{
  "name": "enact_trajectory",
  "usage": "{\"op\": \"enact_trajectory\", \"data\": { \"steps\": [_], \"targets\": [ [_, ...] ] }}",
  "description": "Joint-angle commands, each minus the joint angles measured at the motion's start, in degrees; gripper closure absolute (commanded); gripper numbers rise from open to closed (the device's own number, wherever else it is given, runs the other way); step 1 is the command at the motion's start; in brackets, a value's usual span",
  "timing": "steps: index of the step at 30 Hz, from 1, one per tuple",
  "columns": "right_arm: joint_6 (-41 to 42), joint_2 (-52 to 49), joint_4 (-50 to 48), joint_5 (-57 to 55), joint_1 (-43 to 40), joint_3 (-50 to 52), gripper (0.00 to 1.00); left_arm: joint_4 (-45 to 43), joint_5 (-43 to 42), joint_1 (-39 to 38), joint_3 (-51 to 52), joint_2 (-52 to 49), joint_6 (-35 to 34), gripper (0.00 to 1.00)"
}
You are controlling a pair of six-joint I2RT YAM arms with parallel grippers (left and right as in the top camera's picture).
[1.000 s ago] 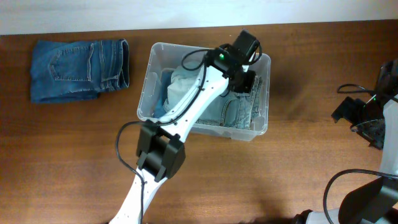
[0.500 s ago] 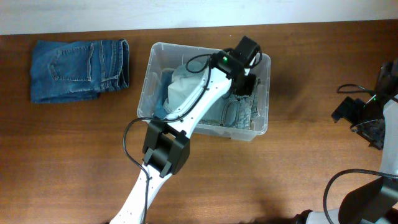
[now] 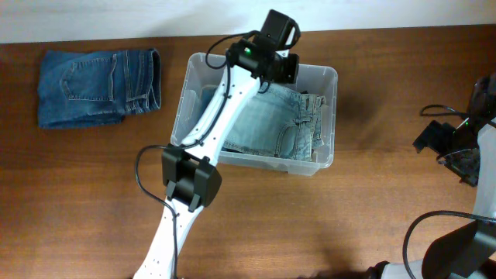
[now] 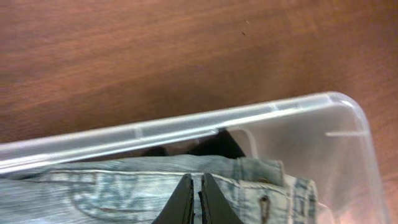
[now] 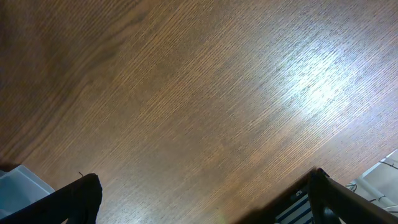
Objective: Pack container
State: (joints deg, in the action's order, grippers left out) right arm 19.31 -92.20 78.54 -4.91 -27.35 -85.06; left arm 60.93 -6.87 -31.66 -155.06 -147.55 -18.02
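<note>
Container (image 3: 188,105): one light jeans (image 3: 271,124); outside, one dark jeans (image 3: 97,85) — left pincer (image 4: 196,180) closed on the light jeans, right pincer (image 5: 202,193) wide

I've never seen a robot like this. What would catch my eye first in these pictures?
The long white left arm stretches across the wooden table, its left gripper shut just inside the far wall of the clear container at the centre. Inside it lie pale blue jeans, spread flat, and darker folded jeans sit on the table at the overhead view's left.
</note>
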Motion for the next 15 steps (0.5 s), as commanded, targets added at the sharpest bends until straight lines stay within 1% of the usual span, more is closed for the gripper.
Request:
{"op": "enact_trajectory", "data": {
  "steps": [1, 15],
  "targets": [
    [0.5, 0.0, -0.1, -0.1, 0.0, 0.0, 0.02, -0.5, 2.1, 0.7, -0.7, -0.4, -0.3, 0.93],
    [0.5, 0.0, -0.1, -0.1, 0.0, 0.0, 0.01, -0.3, 2.1, 0.4, -0.7, -1.4, -0.3, 0.93]
  ]
}}
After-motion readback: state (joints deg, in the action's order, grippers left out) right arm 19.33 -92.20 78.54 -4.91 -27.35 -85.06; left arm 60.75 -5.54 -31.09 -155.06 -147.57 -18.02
